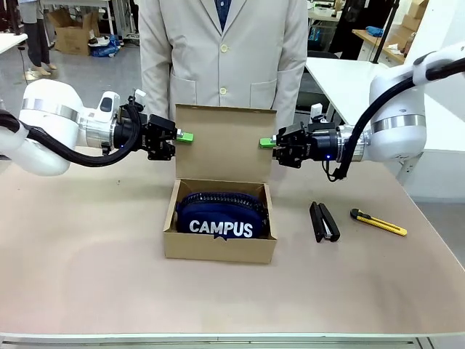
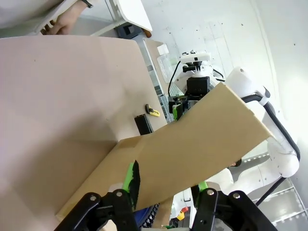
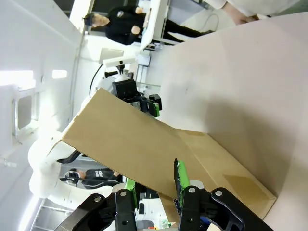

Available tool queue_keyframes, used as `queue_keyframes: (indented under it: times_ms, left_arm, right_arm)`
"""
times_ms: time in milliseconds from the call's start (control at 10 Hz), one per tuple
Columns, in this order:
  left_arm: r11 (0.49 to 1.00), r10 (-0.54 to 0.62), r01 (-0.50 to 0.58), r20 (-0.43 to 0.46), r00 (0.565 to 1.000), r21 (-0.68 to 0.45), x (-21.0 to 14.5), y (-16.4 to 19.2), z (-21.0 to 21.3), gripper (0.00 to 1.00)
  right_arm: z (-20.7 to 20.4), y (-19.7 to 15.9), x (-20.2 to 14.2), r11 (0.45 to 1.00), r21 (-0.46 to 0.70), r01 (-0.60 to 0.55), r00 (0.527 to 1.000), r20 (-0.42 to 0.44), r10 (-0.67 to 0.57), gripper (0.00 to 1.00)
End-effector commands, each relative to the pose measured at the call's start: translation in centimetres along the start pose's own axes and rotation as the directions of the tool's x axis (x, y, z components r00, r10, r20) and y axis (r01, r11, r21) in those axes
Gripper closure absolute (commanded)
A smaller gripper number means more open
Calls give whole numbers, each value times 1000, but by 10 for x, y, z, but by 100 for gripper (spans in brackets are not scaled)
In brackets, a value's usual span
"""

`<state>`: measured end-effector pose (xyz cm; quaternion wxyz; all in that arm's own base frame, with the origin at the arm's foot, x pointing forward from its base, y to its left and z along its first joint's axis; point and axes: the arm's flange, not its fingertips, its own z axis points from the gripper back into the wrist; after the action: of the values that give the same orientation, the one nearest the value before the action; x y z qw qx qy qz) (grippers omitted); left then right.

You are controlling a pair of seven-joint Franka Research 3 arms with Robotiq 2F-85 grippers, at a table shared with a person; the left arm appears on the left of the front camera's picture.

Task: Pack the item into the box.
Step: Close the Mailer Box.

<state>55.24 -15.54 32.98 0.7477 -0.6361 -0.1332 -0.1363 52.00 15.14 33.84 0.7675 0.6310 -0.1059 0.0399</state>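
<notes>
The box sits mid-table with its lid flap standing upright. Inside lies the item, a navy pouch with white "CAMPUS" lettering that nearly fills the box. My left gripper is at the lid's left edge. In the left wrist view the left gripper is open, its fingers well apart on either side of the lid. My right gripper is at the lid's right edge. In the right wrist view the right gripper is partly open, its fingers apart on either side of the lid.
A black stapler and a yellow utility knife lie on the table to the right of the box. A person in a light coat stands at the far edge behind the lid. Bare table lies to the left and in front of the box.
</notes>
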Motion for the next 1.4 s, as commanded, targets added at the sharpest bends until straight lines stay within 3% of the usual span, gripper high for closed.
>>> queue_keyframes:
  times_ms: [0,100,200,400,800,900,1300]
  left_arm:
    - [1000,-2,2,-13,1000,-15,4,-1,1,44]
    - [1000,0,0,0,1000,0,0,0,0,44]
    - [998,-69,69,-2,998,-5,-1,-2,-3,44]
    - [985,-169,169,2,986,-39,-5,-8,-6,44]
    - [934,-352,356,106,930,-27,-16,-18,-3,44]
    - [912,-404,410,125,906,-22,-20,-22,-4,44]
    - [859,-505,512,155,849,-10,-31,-35,-6,44]
  right_arm:
    - [-1,1,3,1000,9,-7,1000,-10,7,60]
    - [0,0,0,1000,0,0,1000,0,0,60]
    - [-2,1,-4,996,13,-86,995,-38,87,60]
    - [-2,4,-6,955,32,-296,955,20,296,60]
    - [-4,11,-14,775,17,-632,769,137,624,60]
    - [-5,15,-18,728,15,-685,722,149,676,60]
    - [3,35,-42,649,37,-760,647,139,750,60]
